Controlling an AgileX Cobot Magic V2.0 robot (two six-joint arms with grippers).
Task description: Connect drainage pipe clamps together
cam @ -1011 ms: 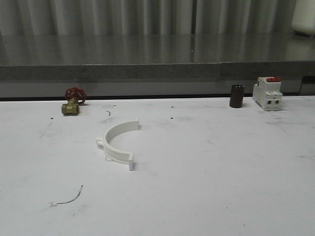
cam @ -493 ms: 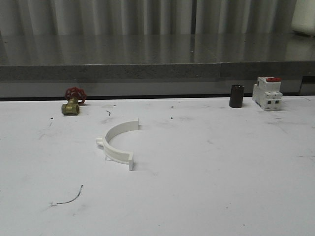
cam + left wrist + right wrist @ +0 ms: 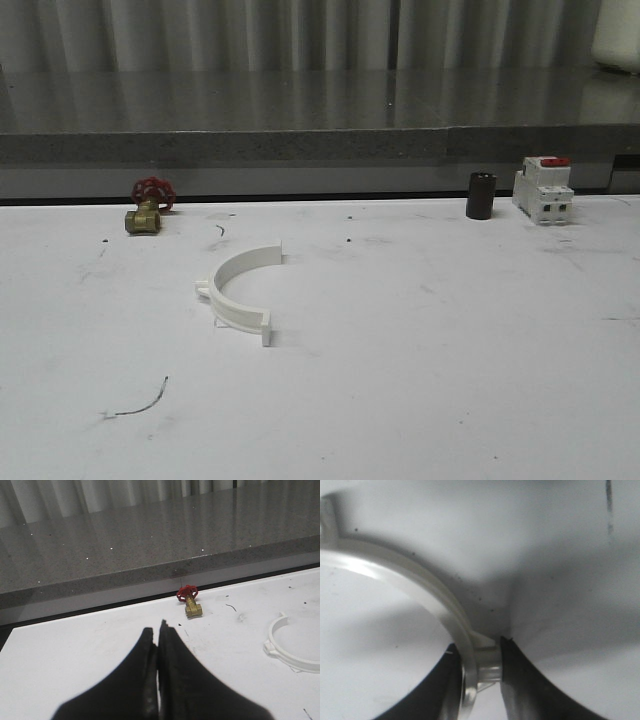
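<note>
White matte bench point(image 3: 450, 330), scuffed, small dark marks. One white plastic half-ring clamp point(image 3: 238, 290) lies flat on it left of centre, nearer the far edge than the near one; thin smooth semicircular band, flat end tabs, small lug on outer curve. Open side faces right, ends toward the far and near edges (chord runs roughly far-to-near).

Second half-ring clamp point(image 3: 410, 595) is up close in the right wrist view: glossy curved band, the right gripper point(image 3: 479, 675) pinching it at a side lug, black fingers point(image 3: 517, 680) tight on either side.

Left gripper point(image 3: 158, 650): black tapered jaws pressed together, holding nothing, over the bench's left part.

Along the far edge: brass valve point(image 3: 146, 212) with red handwheel (left), dark cylinder point(image 3: 481, 195), white boxy breaker point(image 3: 544, 189) with red top (right). Grey speckled stone ledge point(image 3: 300, 120) behind.
</note>
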